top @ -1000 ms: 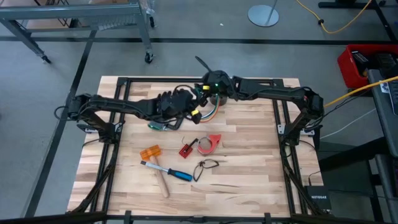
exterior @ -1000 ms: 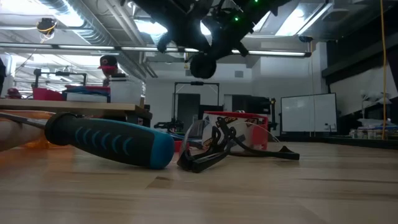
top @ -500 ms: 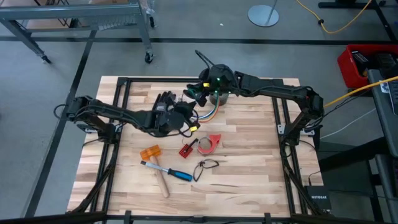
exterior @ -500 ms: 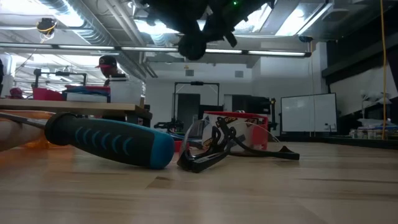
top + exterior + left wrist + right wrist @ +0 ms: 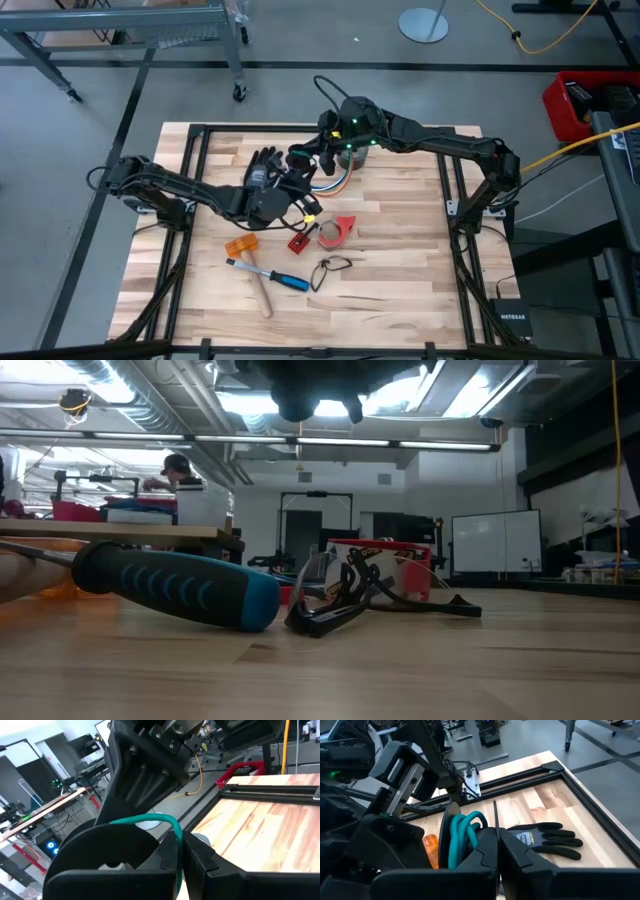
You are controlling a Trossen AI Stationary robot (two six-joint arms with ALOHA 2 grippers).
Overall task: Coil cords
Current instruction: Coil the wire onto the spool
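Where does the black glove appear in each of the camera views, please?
High view: black glove near the table's far edge, left of centre.
Low view: not in it.
Left wrist view: not in it.
Right wrist view: lying flat on the wood.
Shared landmark: the wooden table.

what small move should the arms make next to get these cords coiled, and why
Probably the left gripper should carry its strand around the black spool while the right holds firm. The left jaws are shut on teal wire of the cords, and the right jaws on the rim of the spool between the grippers, with the wire already partly wound on it.
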